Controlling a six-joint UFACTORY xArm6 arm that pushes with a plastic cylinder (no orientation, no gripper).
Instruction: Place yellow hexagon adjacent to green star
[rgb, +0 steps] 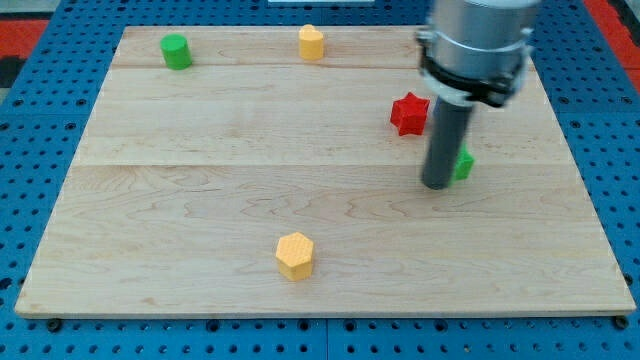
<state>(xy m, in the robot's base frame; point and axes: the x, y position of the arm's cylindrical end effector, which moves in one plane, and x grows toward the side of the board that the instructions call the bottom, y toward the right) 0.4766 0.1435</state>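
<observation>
Nearest the view's bottom, the yellow hexagon (295, 255) is seen lying alone on the counter (200, 200), slightly left of centre, with bare wood all round it. Further back and to the view's right, my tip (437, 185) is set down on the wood, touching or just beside a green block (463, 164) that is half hidden behind the rod; this is judged to be the green star, though its shape cannot be confirmed. A red star (409, 113) sits just behind and left of the rod. No pincer is fitted to this arm, so nothing is gripped or held; only the plain rod is there.

The step in hand is judged to be barely begun: hexagon and star are well apart. The tip should be brought round to the hexagon's lower-left side, so that the push is directed up and right toward the star. The contact should be kept centred on a flat face, or the hexagon may spin off line. The push should be eased near the end so the star is not knocked away or into the red star.

At the far edge, a yellow block (312, 42) and a green cylinder (177, 50) stand clear of the path. The counter is pale planked wood, on a blue pegboard (30, 150).
</observation>
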